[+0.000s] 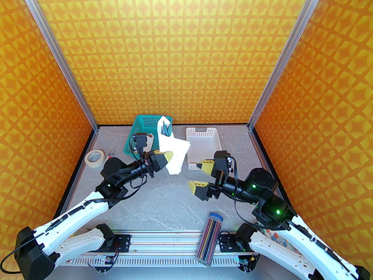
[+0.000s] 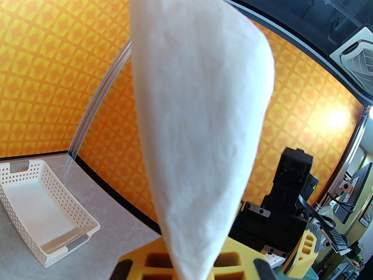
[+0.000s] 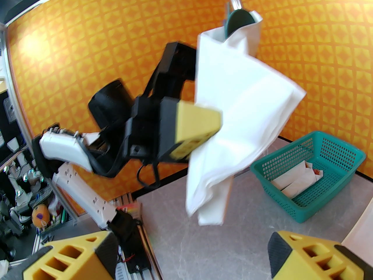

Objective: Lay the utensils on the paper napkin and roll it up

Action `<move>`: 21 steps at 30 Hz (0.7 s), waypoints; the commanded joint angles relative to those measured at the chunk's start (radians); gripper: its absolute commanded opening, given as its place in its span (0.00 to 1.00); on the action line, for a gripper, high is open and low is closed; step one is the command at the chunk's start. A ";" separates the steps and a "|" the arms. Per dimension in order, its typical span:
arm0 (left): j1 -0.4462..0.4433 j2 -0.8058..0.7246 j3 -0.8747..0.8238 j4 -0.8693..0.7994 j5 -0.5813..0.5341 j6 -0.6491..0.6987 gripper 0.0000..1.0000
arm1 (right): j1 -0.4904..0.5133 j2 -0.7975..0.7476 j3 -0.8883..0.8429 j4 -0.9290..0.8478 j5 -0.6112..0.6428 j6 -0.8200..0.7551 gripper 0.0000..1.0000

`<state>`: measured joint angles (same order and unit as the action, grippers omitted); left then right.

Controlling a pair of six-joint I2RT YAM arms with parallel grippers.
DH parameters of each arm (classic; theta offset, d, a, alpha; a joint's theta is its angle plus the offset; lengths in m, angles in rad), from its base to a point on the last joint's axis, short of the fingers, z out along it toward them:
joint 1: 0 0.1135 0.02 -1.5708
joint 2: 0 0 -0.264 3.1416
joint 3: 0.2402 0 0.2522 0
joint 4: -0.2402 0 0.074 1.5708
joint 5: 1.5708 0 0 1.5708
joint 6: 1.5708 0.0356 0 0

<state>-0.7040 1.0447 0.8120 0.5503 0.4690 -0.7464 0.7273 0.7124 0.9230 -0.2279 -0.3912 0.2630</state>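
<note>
My left gripper [image 1: 168, 156] is shut on a white paper napkin [image 1: 176, 153], which it holds up in the air over the table [image 1: 163, 191]. The napkin [image 3: 242, 106] hangs loosely folded, and its upper end forms a tube. Dark teal utensils [image 1: 166, 127] poke out of that tube, and a round spoon bowl [image 3: 237, 22] shows in the right wrist view. In the left wrist view the napkin [image 2: 198, 112] rises from between my yellow fingers [image 2: 140, 261]. My right gripper [image 1: 194, 174] is open and holds nothing, to the right of the napkin and apart from it.
A teal basket [image 1: 145, 118] at the back holds rolled white bundles with red tips [image 3: 297, 176]. A white perforated basket [image 1: 204, 133] stands to its right. A tape roll [image 1: 94, 157] lies at the left. A clear case of coloured pencils [image 1: 210, 238] lies at the front edge.
</note>
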 commanded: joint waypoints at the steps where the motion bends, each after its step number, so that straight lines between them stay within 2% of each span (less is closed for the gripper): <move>1: 0.001 -0.020 0.016 0.010 -0.015 0.018 0.00 | 0.003 0.070 0.014 0.069 0.018 0.100 0.95; 10: -0.012 -0.018 0.014 0.028 -0.013 0.006 0.00 | 0.003 0.218 0.011 0.314 -0.042 0.253 0.93; 14: -0.015 -0.014 0.013 0.037 -0.010 0.002 0.00 | 0.003 0.258 0.033 0.296 -0.045 0.249 0.80; 21: -0.017 -0.019 0.016 0.034 -0.008 -0.001 0.00 | 0.001 0.206 -0.007 0.294 0.010 0.236 0.68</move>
<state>-0.7147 1.0424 0.8120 0.5545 0.4690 -0.7471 0.7280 0.9474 0.9283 0.0277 -0.4072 0.4931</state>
